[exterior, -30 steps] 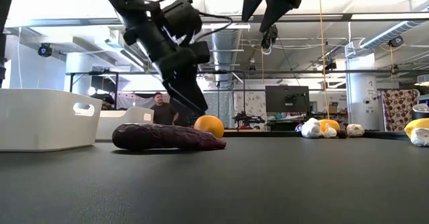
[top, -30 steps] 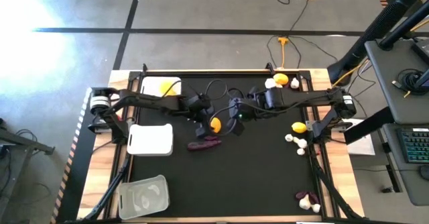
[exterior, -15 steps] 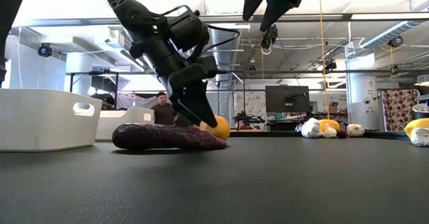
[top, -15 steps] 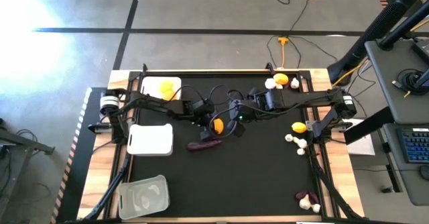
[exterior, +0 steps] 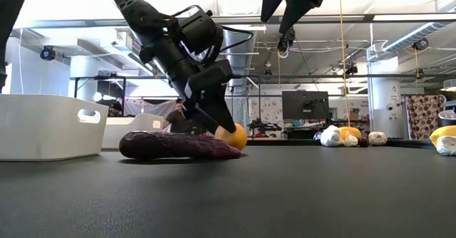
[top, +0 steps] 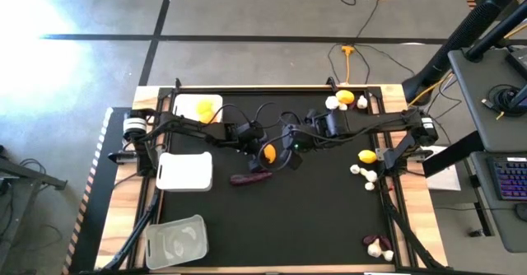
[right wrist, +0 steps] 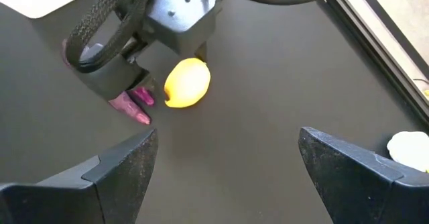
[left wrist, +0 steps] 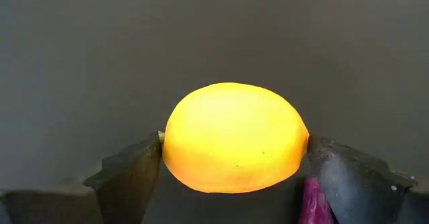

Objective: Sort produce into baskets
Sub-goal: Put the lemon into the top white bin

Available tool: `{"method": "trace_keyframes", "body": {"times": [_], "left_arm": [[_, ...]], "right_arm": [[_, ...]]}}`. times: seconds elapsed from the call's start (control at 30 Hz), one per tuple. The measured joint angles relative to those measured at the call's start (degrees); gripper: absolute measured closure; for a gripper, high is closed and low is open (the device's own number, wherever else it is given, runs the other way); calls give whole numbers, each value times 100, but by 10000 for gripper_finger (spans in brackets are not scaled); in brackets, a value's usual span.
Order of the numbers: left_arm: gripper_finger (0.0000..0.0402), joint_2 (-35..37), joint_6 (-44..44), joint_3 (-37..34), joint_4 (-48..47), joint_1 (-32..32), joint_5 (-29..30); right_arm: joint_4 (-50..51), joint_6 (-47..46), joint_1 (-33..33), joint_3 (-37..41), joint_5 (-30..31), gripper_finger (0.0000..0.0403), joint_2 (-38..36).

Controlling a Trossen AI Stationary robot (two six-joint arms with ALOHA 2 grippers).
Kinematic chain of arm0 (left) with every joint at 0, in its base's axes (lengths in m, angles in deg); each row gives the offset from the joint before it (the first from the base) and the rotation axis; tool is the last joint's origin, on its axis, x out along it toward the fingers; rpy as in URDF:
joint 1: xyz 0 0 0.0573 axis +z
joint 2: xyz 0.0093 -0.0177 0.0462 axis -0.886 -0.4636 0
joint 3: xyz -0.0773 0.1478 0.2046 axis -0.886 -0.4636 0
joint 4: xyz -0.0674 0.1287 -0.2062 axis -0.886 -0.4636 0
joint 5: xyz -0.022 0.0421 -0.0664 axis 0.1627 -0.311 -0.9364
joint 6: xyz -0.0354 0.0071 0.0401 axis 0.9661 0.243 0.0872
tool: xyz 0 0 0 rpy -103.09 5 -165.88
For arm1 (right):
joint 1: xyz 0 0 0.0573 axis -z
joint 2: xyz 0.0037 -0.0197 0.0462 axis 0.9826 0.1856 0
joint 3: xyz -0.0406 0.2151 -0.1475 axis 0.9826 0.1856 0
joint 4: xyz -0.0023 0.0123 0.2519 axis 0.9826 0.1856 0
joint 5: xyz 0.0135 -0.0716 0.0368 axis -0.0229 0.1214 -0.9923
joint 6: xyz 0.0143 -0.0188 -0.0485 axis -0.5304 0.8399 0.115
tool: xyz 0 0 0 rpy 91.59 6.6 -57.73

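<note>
A small orange round fruit [top: 268, 152] rests on the black mat at mid table. My left gripper [top: 260, 146] is down at it and shut on it; the fruit fills the gap between the fingers in the left wrist view [left wrist: 234, 138]. A dark purple sweet-potato piece [top: 249, 177] lies on the mat just nearer than the fruit. My right gripper [right wrist: 224, 177] is open and empty, high above the mat just right of the fruit [exterior: 288, 3]. My left gripper pinches the orange fruit by its two opposite sides [left wrist: 167, 150] between its two fingers. The fingers [exterior: 214, 106] slant down at it from above and from the table's left. The fruit's underside is on the mat [exterior: 233, 147].
An opaque white basket [top: 184, 171] stands left of the purple piece, another [top: 198, 108] at the far left holds a yellow fruit, and a clear one [top: 175, 240] is at the near left. More fruit and white bulbs lie at the far right [top: 346, 100], right edge [top: 366, 164] and near right [top: 377, 244].
My left gripper has come down from above the orange fruit and tipped lower, so its fingers now stand at the fruit's sides on the mat. The purple piece has stayed where it was. My right gripper has kept its place overhead.
</note>
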State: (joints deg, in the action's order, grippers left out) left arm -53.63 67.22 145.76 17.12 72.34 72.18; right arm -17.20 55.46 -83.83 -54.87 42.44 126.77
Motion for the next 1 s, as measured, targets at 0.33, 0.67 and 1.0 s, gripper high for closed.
{"method": "trace_keyframes", "body": {"times": [0.33, 0.67, 1.0], "left_arm": [[47, 28, 2166, 568, -1228, -45, 425], [47, 33, 4986, 734, -1534, -183, 1201], [57, -105, 6911, 753, -1618, -628, 1913]], "right_arm": [[114, 760, 3, 0, 0, 51, 0], [280, 2695, 344, 0, -47, 51, -101], [410, 3934, 658, 2, -781, 51, -235]]}}
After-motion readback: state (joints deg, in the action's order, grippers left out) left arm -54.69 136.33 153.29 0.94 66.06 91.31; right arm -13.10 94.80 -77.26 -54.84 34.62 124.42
